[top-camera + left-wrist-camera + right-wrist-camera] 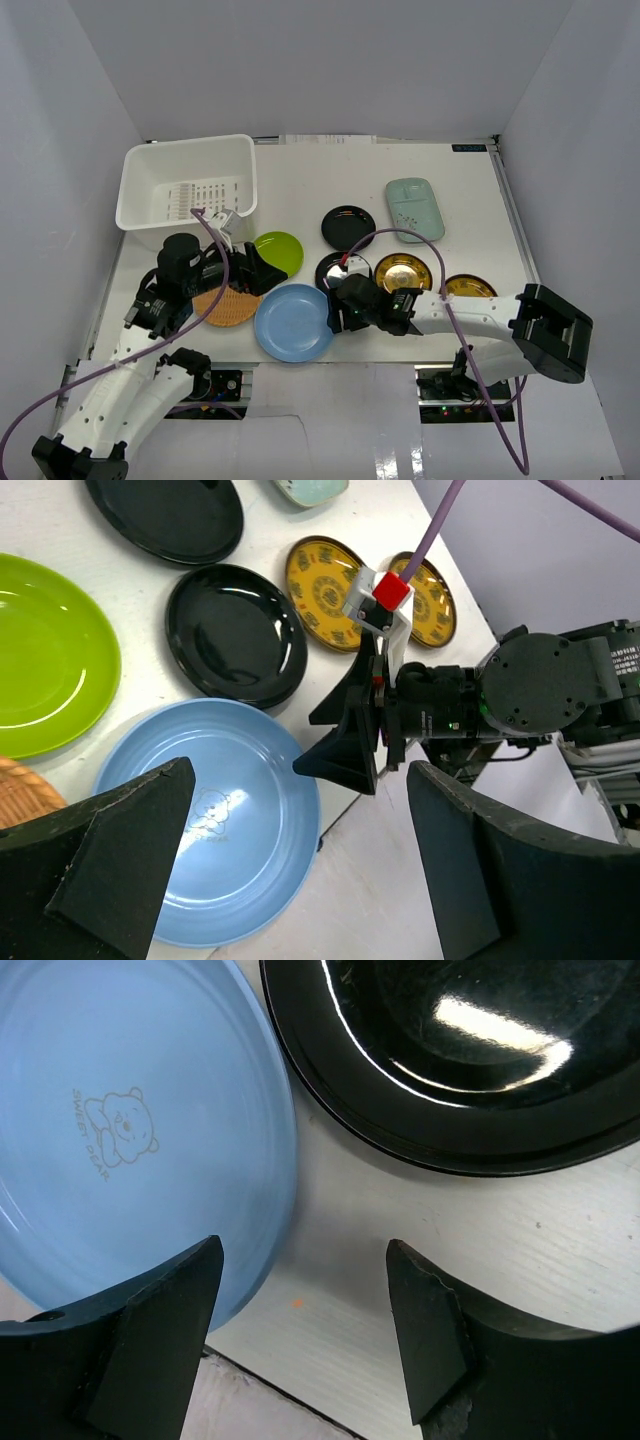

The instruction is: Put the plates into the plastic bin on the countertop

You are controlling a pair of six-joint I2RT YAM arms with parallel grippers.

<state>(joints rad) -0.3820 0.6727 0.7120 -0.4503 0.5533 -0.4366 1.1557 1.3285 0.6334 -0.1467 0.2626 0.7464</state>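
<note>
The light blue plate (293,322) lies at the countertop's (300,190) near edge. My right gripper (336,306) is open at its right rim; in the right wrist view (300,1330) the rim (150,1140) lies by the left finger, with a black plate (470,1060) beyond. My left gripper (265,272) is open and empty, above the lime green plate (280,252) and the wicker plate (225,305). Its wrist view (300,860) looks down on the blue plate (215,850). The white plastic bin (190,180) stands at the far left and holds no plates.
Two black plates (348,227) (343,270), two gold plates (403,272) (470,288) and the pale mint dish (413,205) lie right of centre. Grey walls close in the table. A purple cable (215,270) loops over each arm.
</note>
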